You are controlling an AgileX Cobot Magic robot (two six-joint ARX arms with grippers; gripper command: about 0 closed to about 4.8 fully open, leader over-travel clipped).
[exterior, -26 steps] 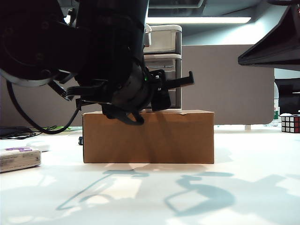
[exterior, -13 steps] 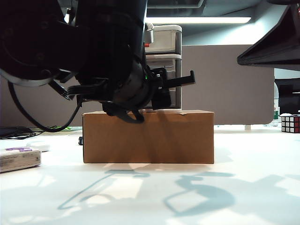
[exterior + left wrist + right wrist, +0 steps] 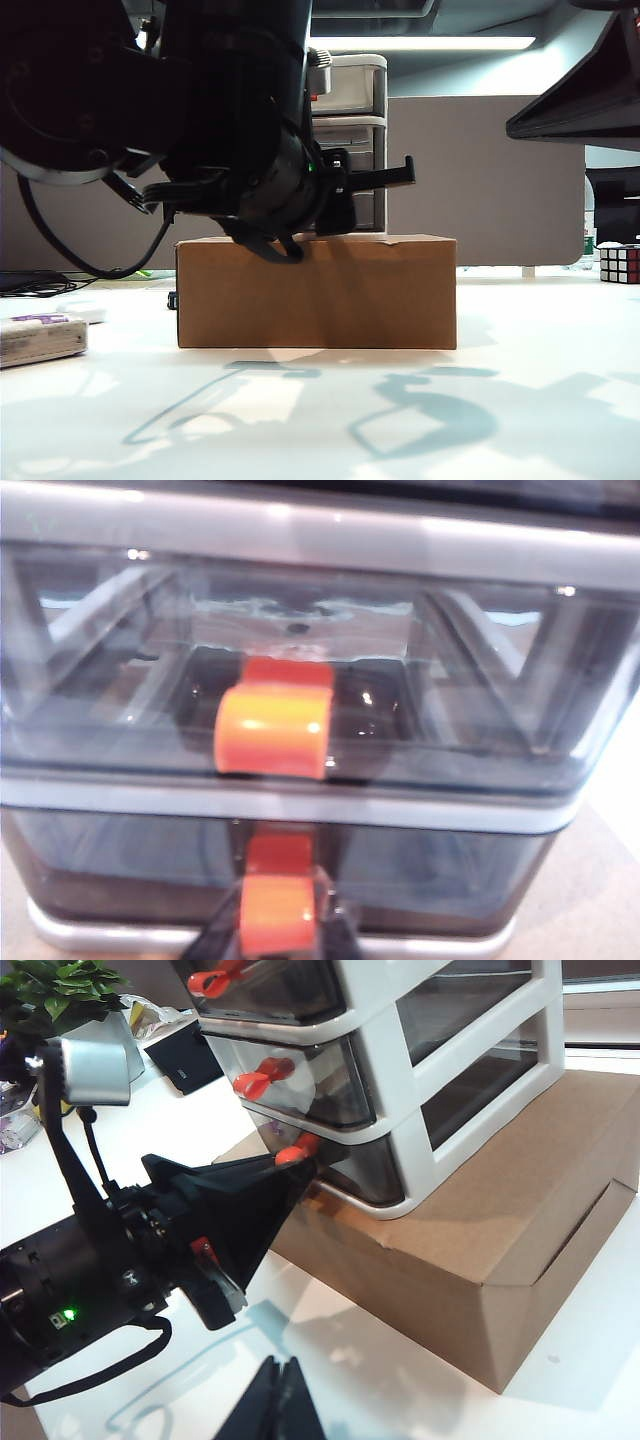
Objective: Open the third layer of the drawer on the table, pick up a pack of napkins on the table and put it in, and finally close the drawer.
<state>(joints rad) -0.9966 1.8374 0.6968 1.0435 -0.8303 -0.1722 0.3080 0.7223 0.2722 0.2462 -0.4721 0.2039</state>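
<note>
On the white table (image 3: 520, 400), the third layer's handle (image 3: 278, 910) was just being pinched by the narrowed left gripper (image 3: 278, 942) atop the cardboard box (image 3: 316, 292), ready for pulling; the right gripper (image 3: 278, 1400) was held shut nearby.

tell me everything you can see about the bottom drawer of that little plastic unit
The third layer is the lowest of three smoky, translucent grey plastic drawers in a white frame, which stands on a brown cardboard box. It looks fully pushed in and level, with nothing visible inside. A small red-orange handle sticks out at its front middle, and the left gripper has its dark fingers on either side of that handle.
</note>
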